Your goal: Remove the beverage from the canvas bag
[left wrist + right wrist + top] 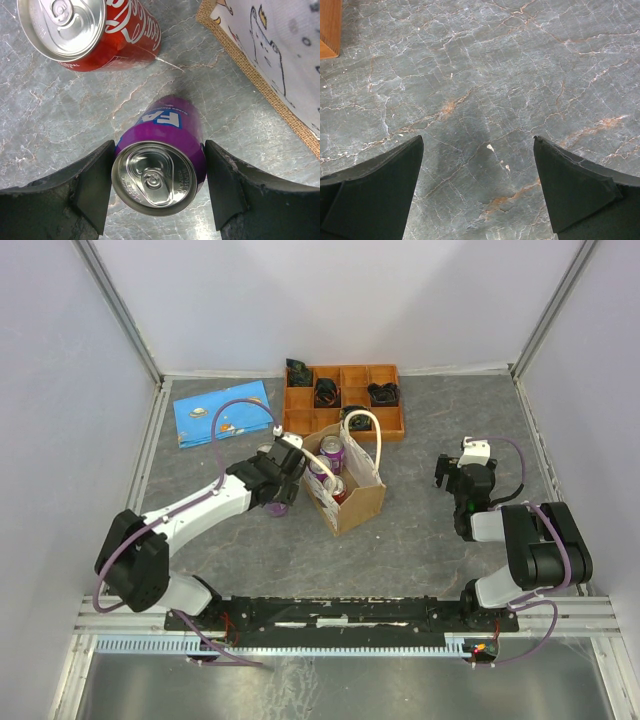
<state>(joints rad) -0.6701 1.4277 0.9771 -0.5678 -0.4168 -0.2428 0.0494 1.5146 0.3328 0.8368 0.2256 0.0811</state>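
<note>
Purple can (165,150) clamped in the left claw (159,167), jaws roughly three-quarters open, both fingers (95,185) pressed against its sides. Cannot tell whether it rests on the grey marbled bench (60,115) or hangs just off it. Red can (100,30) near it, apart, on the bench. Canvas bag (270,55) just right of the claw, white printed side showing, not touching. Right claw (477,140) spread wide above the bench, nothing between its fingers.

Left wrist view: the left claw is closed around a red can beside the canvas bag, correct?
Not quite. The can in the left claw is the purple can, not a red one; the red can sits apart, beyond the claw. It is beside the canvas bag, as the left wrist view shows.
</note>
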